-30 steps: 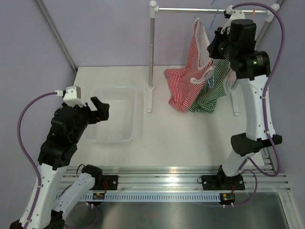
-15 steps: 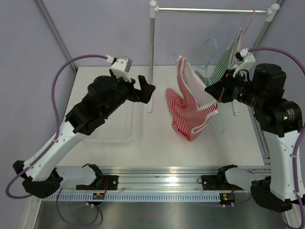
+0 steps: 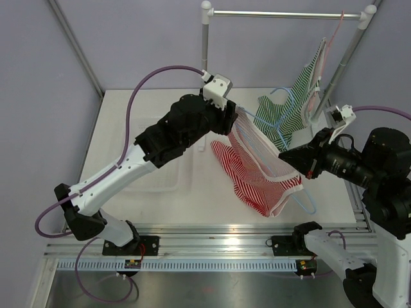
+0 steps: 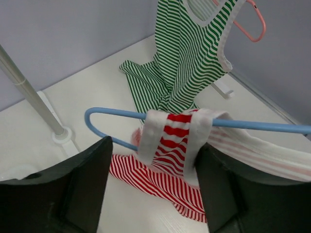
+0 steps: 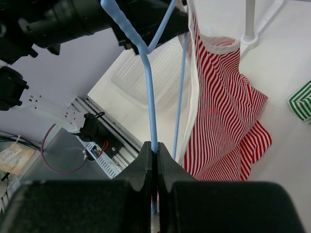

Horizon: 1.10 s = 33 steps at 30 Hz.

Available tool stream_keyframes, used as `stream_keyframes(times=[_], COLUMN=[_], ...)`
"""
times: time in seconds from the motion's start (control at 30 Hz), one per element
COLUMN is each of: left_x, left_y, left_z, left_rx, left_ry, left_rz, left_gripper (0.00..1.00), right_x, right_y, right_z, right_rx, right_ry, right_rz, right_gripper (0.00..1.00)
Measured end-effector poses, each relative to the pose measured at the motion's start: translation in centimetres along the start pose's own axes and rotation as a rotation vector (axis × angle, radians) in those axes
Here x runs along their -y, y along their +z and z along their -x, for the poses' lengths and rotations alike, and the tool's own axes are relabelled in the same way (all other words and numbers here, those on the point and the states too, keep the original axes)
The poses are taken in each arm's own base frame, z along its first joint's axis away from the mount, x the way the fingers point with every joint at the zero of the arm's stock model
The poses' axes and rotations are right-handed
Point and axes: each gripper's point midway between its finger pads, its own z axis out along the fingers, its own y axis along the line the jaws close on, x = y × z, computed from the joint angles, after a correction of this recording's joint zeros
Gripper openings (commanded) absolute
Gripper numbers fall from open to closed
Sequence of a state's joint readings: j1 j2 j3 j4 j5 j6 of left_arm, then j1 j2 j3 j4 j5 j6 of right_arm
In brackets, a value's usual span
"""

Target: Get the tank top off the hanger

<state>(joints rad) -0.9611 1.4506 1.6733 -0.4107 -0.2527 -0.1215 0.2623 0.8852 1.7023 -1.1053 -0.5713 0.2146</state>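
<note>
A red-and-white striped tank top hangs on a blue hanger, its lower part lying on the table. My right gripper is shut on the blue hanger wire and holds it off the rail, tilted over the table. At the upper end of the hanger, my left gripper stands open around the top's white-edged shoulder strap. The strap sits between the two fingers, close against the right one.
A green-striped tank top on a pink hanger stays on the clothes rack at the back right. A clear plastic basket lies on the table at the left, partly under my left arm.
My left arm swung right to the hanger and its jaws came in round the strap. My right arm drew the hanger and red top off the rail and forward.
</note>
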Motion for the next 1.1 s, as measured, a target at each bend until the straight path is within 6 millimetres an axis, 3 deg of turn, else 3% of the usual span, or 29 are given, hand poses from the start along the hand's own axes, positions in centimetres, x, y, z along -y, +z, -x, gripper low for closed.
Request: stream_keyframes(times=[0.17,0.2,0.23,0.3,0.5,0.63,0.77,0.93,1.1], left_x=[-0.5,-0.6,-0.7,-1.1,-4.2,-9.5,-13.5,-14.0,-13.5], left_y=[0.4,0.4,0.3,0.3,-0.1,-0.5,-1.1,-1.1,-1.8], left_z=[0.1,0.1,0.1,0.1,-0.6,-1.6,-2.9,-4.9,-7.6], left_rx=[0.003,0.004,0.004,0.004,-0.015,-0.049,-0.089,-0.144,-0.191], left_ry=[0.023,0.018,0.023,0.024,0.005,-0.085,-0.181,-0.287,-0.387], left_rz=[0.033,0.037,0.044,0.069,0.209,0.341,0.433,0.402,0.317], left_gripper=[0.14,0.14,0.05,0.00,0.00,0.00,0.00,0.00,0.00], right_x=[-0.7,-0.6,-0.4,0.2,3.0,4.0,3.1,1.8,2.1], right_y=[-1.0,-1.0,-0.9,-0.4,2.7,4.3,4.4,3.3,3.8], right_z=[0.0,0.0,0.0,-0.3,-3.0,-4.8,-4.4,-3.5,-3.1], right_rx=[0.028,0.029,0.026,0.013,-0.100,-0.166,-0.113,0.004,0.116], right_ry=[-0.023,-0.024,-0.023,-0.015,0.039,0.053,-0.010,-0.102,-0.133], right_rz=[0.008,0.004,-0.002,-0.015,-0.037,-0.011,0.055,0.107,0.119], right_gripper=[0.00,0.00,0.00,0.00,0.00,0.00,0.00,0.00,0.00])
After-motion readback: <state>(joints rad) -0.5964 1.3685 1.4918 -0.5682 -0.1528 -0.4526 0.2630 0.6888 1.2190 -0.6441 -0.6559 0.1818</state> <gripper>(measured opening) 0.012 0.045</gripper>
